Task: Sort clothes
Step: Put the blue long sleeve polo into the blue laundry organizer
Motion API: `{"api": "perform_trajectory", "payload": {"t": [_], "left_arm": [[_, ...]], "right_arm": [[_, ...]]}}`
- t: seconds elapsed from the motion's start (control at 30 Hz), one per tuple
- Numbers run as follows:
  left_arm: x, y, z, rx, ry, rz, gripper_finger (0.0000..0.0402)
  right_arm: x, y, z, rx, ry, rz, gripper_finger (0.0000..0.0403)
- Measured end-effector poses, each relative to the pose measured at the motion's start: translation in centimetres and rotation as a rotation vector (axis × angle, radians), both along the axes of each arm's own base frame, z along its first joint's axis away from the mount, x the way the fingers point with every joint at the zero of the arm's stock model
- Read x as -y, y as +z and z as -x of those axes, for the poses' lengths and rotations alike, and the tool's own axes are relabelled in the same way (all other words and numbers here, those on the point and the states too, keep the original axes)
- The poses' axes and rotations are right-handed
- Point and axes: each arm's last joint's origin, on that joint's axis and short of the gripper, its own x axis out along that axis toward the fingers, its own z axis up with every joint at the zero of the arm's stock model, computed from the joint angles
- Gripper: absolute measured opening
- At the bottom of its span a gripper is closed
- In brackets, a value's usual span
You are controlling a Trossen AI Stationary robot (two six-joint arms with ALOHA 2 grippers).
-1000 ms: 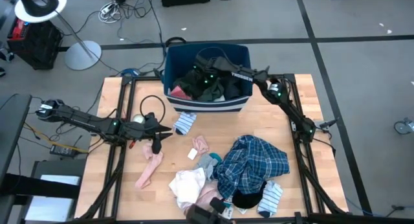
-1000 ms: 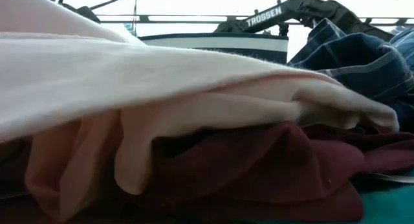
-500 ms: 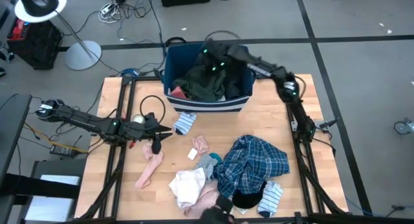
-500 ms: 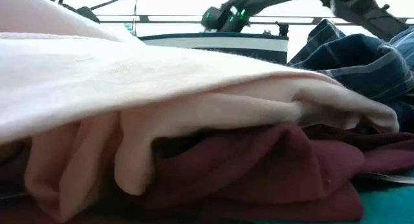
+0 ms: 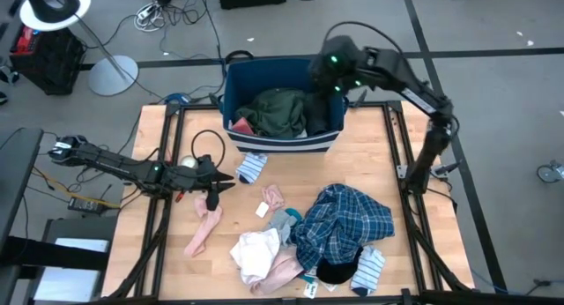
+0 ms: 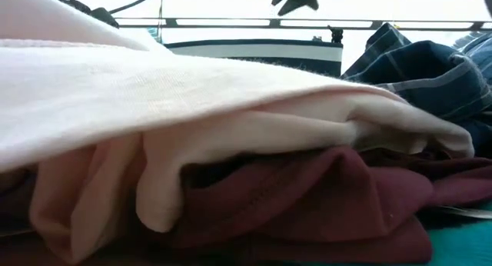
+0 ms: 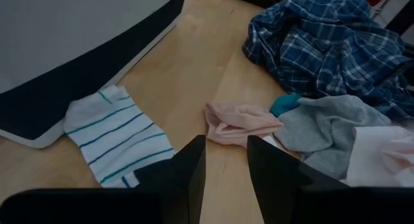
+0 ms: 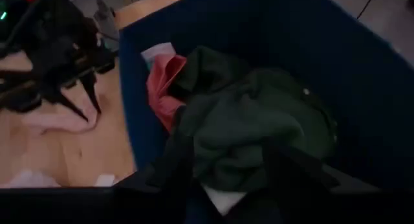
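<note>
The clothes lie in two places. A dark green garment point(image 5: 282, 111) and a red one point(image 8: 163, 81) rest in the dark blue bin point(image 5: 231, 83). On the table lie a striped sock point(image 5: 251, 167), a pink sock point(image 5: 204, 230), a blue plaid shirt point(image 5: 345, 219) and a white and pink heap point(image 5: 260, 254). My right gripper point(image 5: 328, 69) hangs open high above the bin's far right corner, over the green garment point(image 8: 252, 127), with nothing between its fingers. My left gripper point(image 7: 225, 179) stands open low over the table's left half, near the striped sock point(image 7: 116, 136).
A black garment point(image 5: 335, 271) and a second striped sock point(image 5: 368, 270) lie at the near edge by the plaid shirt. A small pink garment point(image 7: 240, 120) and a grey one point(image 7: 323, 123) lie just beyond my left gripper. Pale pink and maroon cloth point(image 6: 231, 143) fills the low view.
My right gripper has risen out of the bin and gone toward the bin's far right corner, tipping less steeply down. The dark green garment stays in the bin, now uncovered and spread over the other clothes there.
</note>
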Motion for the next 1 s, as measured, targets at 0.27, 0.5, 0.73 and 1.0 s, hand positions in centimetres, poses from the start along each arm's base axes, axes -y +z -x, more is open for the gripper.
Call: {"api": "perform_trajectory", "payload": {"t": [0.27, 0.5, 0.73, 1.0], "left_arm": [[0.0, 0.0, 0.0, 0.004, 0.001, 0.001, 0.0119], [0.0, 0.0, 0.0, 0.004, 0.003, 0.001, 0.0119], [0.0, 0.1, 0.0, 0.008, 0.004, 0.004, 0.0119], [0.0, 0.1, 0.0, 0.015, 0.012, 0.022, 0.0119]], "right_arm": [[-6.9, -0.4, 3.2, -0.029, 0.043, 0.116, 0.0186], [-12.7, -4.3, 6.7, -0.025, 0.098, 0.038, 0.0185], [-17.4, -9.0, 10.2, -0.098, 0.140, -0.127, 0.0184], [-19.9, -15.7, 10.7, -0.309, 0.117, -0.179, 0.0185]]}}
